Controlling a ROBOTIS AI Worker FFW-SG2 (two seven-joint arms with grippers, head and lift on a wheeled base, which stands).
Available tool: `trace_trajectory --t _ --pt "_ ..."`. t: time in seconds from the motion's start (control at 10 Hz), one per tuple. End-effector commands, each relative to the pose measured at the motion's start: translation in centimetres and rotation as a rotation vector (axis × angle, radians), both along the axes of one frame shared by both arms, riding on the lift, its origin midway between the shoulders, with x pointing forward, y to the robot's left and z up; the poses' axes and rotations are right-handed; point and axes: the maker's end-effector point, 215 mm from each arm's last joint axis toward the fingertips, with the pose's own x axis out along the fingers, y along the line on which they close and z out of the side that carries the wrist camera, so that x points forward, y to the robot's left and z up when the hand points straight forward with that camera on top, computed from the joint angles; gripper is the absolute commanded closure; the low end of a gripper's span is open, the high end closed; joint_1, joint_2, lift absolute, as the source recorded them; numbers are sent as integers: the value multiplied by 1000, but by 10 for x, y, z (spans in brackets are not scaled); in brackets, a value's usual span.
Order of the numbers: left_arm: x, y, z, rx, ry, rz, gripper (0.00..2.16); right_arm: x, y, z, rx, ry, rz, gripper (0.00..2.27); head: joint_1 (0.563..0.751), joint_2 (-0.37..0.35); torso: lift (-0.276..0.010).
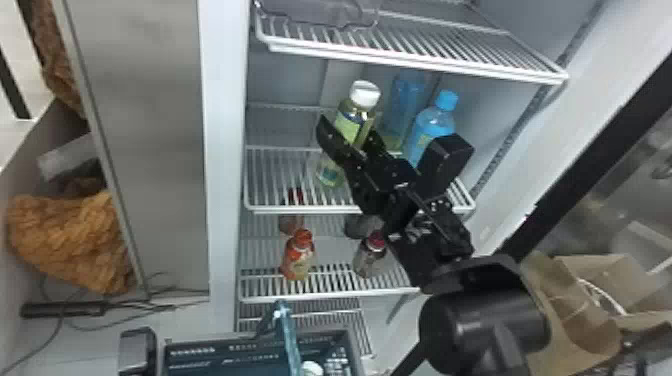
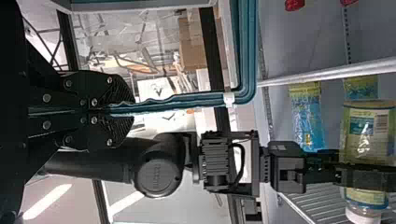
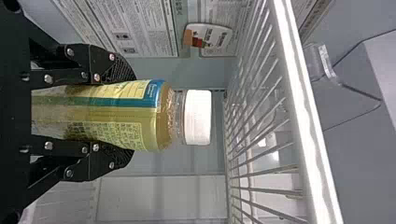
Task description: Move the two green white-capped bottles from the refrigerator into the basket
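- Currently, upper centre, right pincer [image 1: 348,131] grips one green bottle [image 1: 353,118]; swinging sideways could topple the blue bottle [image 1: 432,121].
- Left wrist, left of centre: left pincer [image 2: 134,111] clenches the basket [image 2: 247,56]; slippage might tip it.
- Right wrist, centre: overlifting could knock the white cap [image 3: 198,117] against the shelf [image 3: 306,107].

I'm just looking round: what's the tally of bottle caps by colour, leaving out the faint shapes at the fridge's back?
White caps: 2 (one on the green bottle in the right gripper, one in the basket)
Blue cap: 1
Orange cap: 1
Dark red cap: 1
Total: 5
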Motion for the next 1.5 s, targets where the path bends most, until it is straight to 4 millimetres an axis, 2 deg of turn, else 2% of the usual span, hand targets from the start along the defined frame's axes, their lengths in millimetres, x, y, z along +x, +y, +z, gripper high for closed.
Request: trace_trajectory --t 0.0,0.3,0.9,1.4 --pt "-1 0 1 -4 1 0 1164 -14 -4 0 0 11 3 878 695 -303 -4" --pt "0 1 0 -1 1 4 1164 -41 -4 -1 5 41 11 878 695 -319 -4" --pt "-1 2 -1 -2 5 5 1164 -97 10 10 41 99 54 878 695 -324 -4" --pt "0 3 -2 2 3 9 1164 -126 6 -14 44 195 62 877 695 -340 -4"
